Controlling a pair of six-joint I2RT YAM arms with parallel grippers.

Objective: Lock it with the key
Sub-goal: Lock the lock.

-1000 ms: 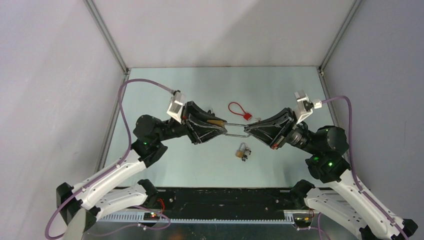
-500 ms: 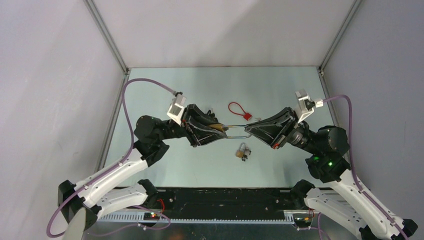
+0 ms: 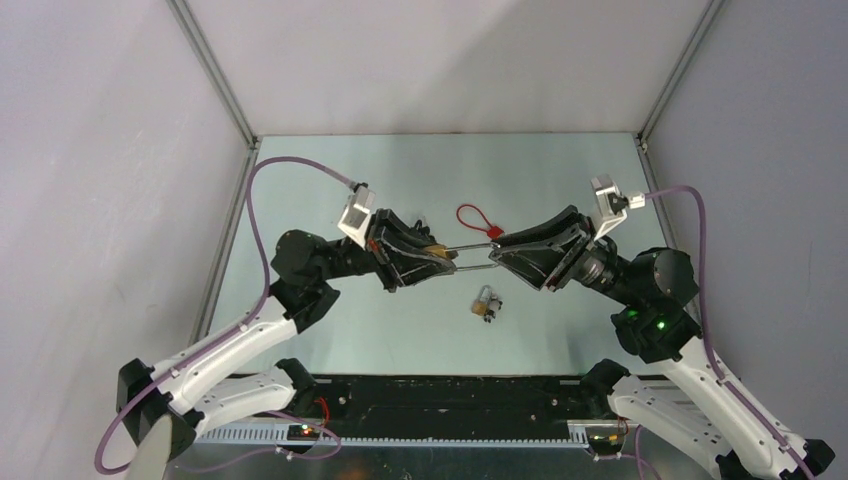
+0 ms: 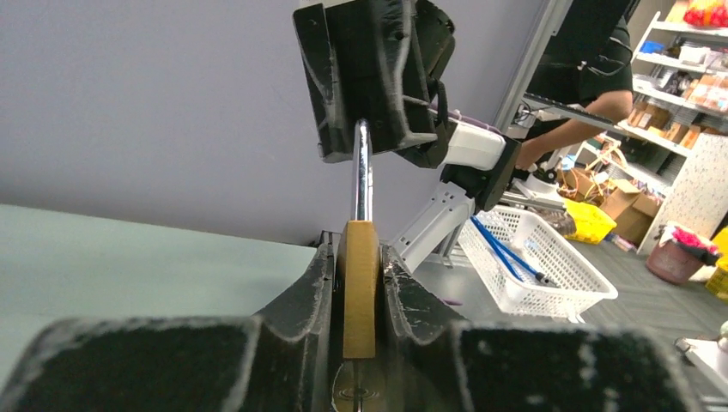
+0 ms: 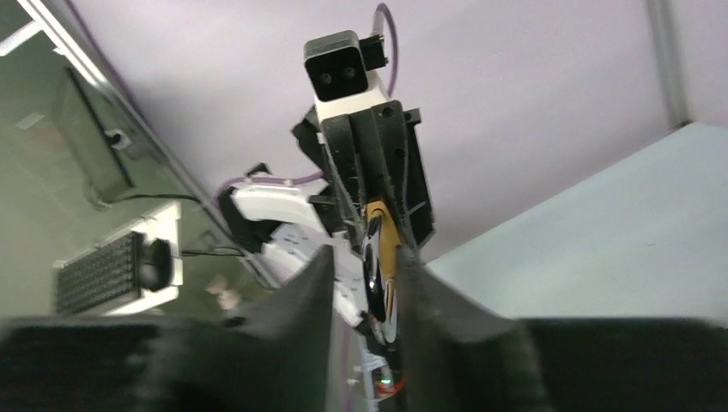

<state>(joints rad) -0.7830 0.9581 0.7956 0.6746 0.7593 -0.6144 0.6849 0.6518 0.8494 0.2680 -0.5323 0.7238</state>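
Both arms reach inward and meet above the middle of the counter, wrists tilted toward each other. A brass padlock hangs in the air between them, clear of the counter surface. Left fingers are closed tight on the brass body, one pad flat on each broad face, seen plainly in the left wrist view. The long steel shackle runs straight out from the body to the right fingers. Right fingers stand only narrowly apart, one on each side of the shackle's bend; whether they press on it or merely flank it cannot be told from the right wrist view. On the counter just below the held lock lies a second, smaller padlock, with a dark bit touching its near side, too small to name. A red loop of cord lies farther back, just behind the shackle, apart from both locks.
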